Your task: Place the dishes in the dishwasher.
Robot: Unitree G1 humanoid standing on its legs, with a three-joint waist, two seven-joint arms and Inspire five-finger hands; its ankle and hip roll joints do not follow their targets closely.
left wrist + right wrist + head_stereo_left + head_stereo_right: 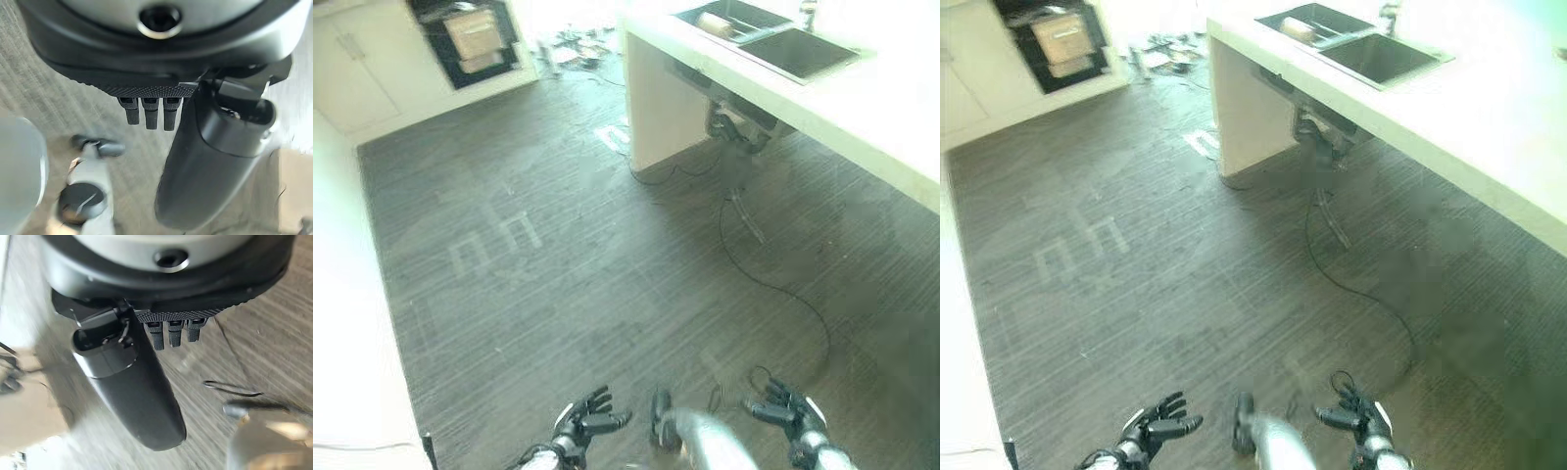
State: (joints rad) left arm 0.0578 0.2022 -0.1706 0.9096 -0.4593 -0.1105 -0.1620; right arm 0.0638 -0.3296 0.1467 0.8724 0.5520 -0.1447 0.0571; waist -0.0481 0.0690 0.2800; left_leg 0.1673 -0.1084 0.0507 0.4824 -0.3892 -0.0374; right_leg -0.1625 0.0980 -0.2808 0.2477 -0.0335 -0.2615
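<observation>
Dishes: something pale is lying in the sink [773, 39] at the far end of the counter [862, 108], in the basin nearer the counter's end corner, possibly a dish [713, 23]; too washed out to be sure. No dishwasher can be picked out with confidence; a dark oven [465, 34] is sitting in the cabinets [362, 69] across the floor [558, 245].

Left hand [582, 423] and right hand [788, 411] are hanging low over the floor, fingers spread and relaxed, holding nothing.

Risks, judged:
- A black cord [773, 284] is trailing across the floor from under the counter; walking toward the sink could snag it.
- Glare on the counter is washing out its top, so a reach could clip it.
</observation>
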